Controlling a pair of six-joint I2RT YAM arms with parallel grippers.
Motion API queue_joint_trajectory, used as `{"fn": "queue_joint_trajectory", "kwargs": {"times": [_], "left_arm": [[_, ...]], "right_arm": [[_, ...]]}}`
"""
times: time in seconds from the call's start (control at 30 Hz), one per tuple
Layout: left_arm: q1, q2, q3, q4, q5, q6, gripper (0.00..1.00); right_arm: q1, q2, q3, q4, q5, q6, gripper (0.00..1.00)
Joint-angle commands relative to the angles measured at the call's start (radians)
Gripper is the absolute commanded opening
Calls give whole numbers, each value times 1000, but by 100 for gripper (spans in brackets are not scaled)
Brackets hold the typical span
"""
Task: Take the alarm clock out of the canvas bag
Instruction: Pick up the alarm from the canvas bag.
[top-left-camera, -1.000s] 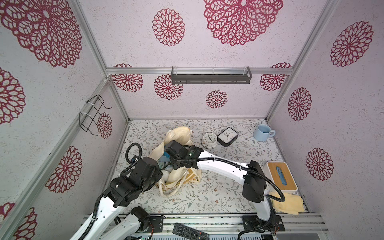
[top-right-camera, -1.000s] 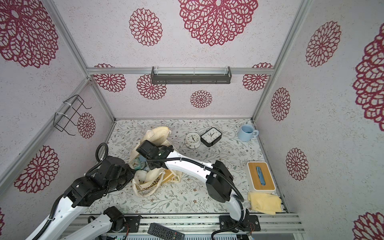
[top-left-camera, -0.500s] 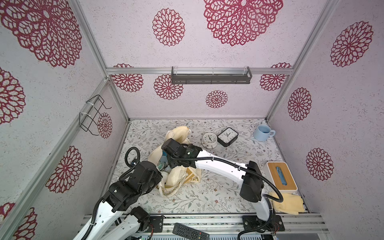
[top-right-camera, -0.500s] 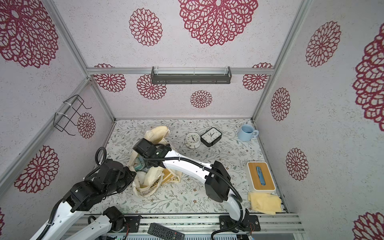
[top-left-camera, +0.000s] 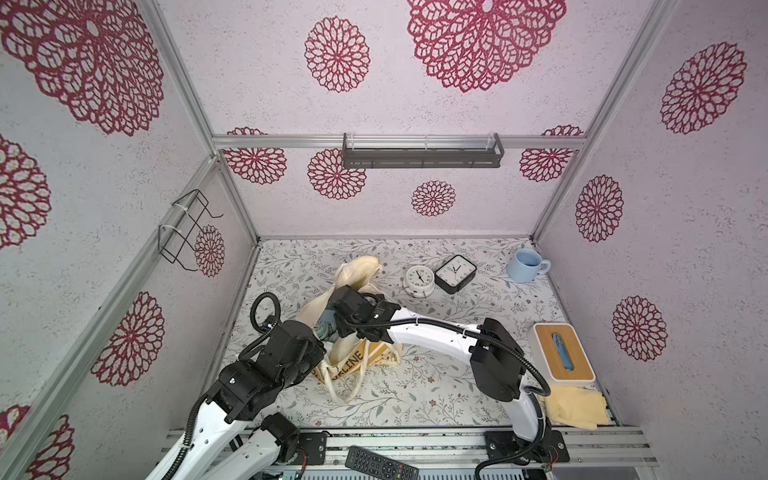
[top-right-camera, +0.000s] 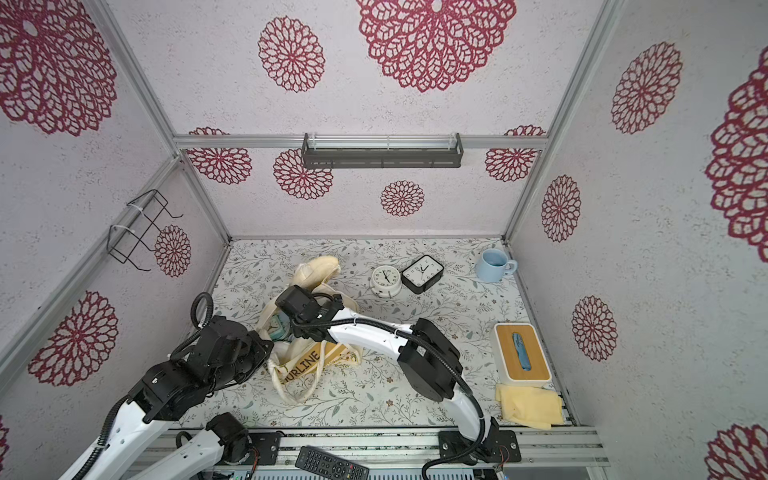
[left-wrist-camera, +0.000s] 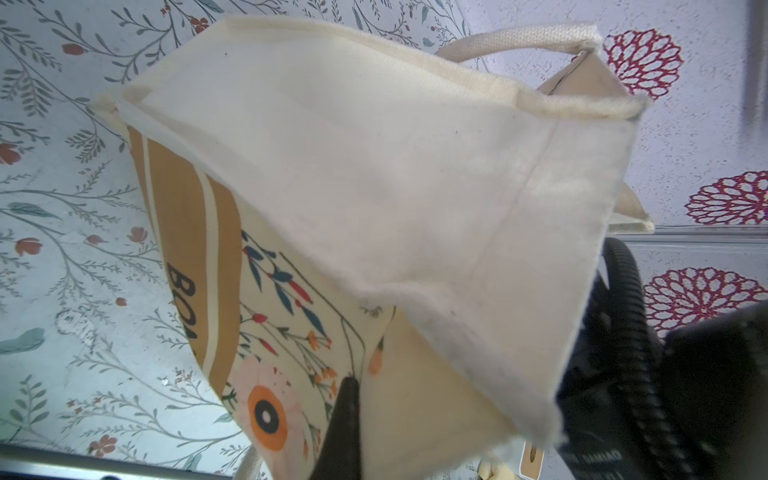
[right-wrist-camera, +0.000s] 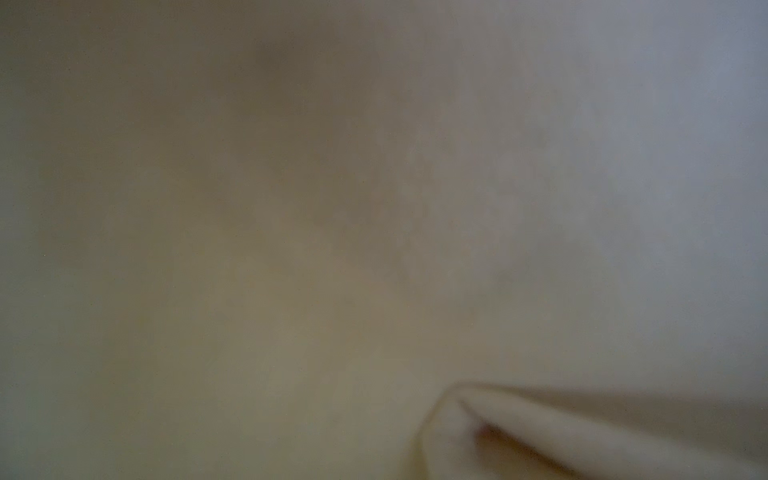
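**The right gripper (top-right-camera: 287, 320) reaching into the canvas bag (top-left-camera: 353, 357)**

The left gripper (left-wrist-camera: 361, 415) is pinching the canvas bag's rim, jaws fully closed on the fabric. The right gripper is sitting in the bag's mouth, buried in cloth; it's open wide, but I can't tell whether it's holding anything. The teal alarm clock (top-right-camera: 275, 327) is lying inside the bag, just beside the right gripper.

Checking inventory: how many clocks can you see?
2 for sure: a white round clock beside a black square clock, beyond the canvas bag. A teal thing inside the bag may be a third.
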Motion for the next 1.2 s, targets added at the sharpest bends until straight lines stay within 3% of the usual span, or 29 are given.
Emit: {"fn": "queue_joint_trajectory", "kwargs": {"times": [0.0, 0.2, 0.47, 0.8, 1.17], "left_arm": [[-2, -18, 0, -103, -23, -15, 0], [-1, -32, 4, -129, -30, -19, 0], [-1, -46, 0, -151, -33, -27, 0], [-1, -57, -3, -161, -40, -38, 0], [-2, -62, -2, -164, -41, -37, 0]], "right_arm": [[-52, 55, -54, 19, 31, 135, 72], [-64, 56, -104, 61, 67, 187, 65], [-91, 13, -210, 165, 115, 263, 45], [-107, -63, -299, 209, 178, 265, 29], [-143, -98, -364, 261, 191, 268, 56]]}}
